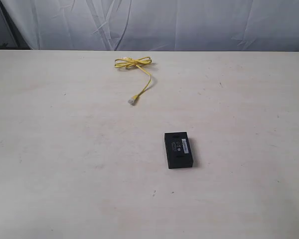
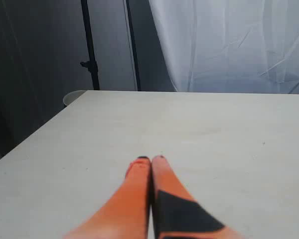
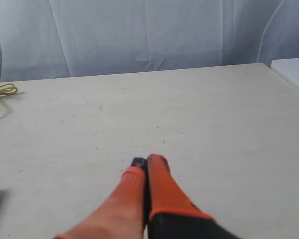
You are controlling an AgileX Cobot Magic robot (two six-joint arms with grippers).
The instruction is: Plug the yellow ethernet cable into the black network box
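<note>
**Opening state — both grippers empty, cable and box apart**

The table [image 1: 50, 164] bears two things in the exterior view, and neither arm appears there. You see the left gripper [image 2: 151, 159] and the right gripper [image 3: 145, 162] only through their own wrist cameras. Each is pressed fully closed, holds nothing, and hangs over bare tabletop.

The black network box [image 1: 179, 150] lies flat near the middle of the table, a little to the right and toward the near side. The yellow ethernet cable [image 1: 134, 64] lies well apart from it at the far side, left of centre — a knotted bundle with one free tail running nearward to a clear plug [image 1: 132, 101].

Judged from this layout, the task stands at its first step, with no reach begun. The next move calls for you to open one gripper and take the tail just behind the plug, steadying the box with the other. Which face of the box carries the port cannot be told.

Only the exterior view gives the whole layout. The right wrist view catches the cable's loops at one edge and a dark corner, probably the box. The left wrist view shows neither.
</note>
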